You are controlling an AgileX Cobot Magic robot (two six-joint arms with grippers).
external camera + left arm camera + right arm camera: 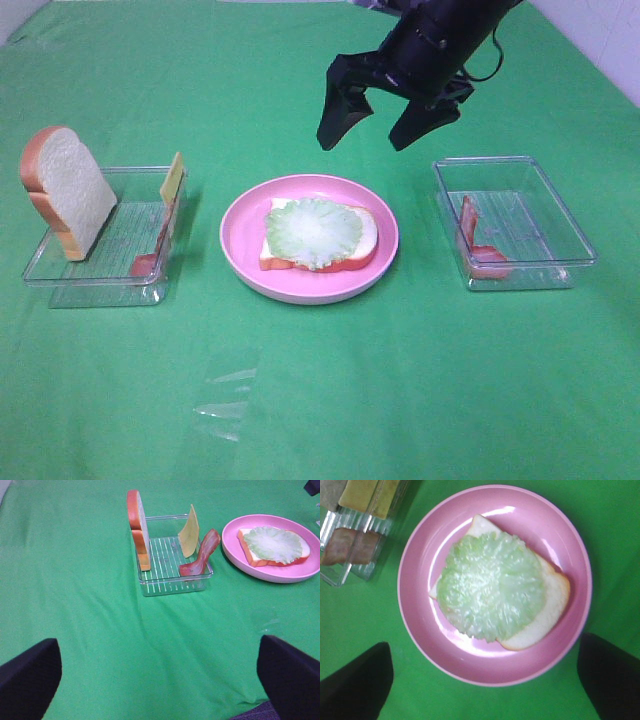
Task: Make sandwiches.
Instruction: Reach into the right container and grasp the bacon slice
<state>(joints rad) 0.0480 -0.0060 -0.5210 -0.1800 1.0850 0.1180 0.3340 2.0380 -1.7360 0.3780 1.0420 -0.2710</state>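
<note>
Right gripper [365, 143] jaws apart above lettuce [314, 232]; left gripper [160, 680] apart, empty.

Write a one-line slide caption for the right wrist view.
Open right gripper hovers above the pink plate, where lettuce covers a bread slice; a clear tray sits beside it.

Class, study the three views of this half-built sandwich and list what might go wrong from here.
1. The lettuce lies loose on the lower bread slice; adding the next layer may push it off.
2. The bacon strip in the right tray leans against its wall, so the open right tool may knock the tray.
3. The upright bread slice in the left tray could topple if nudged.
</note>
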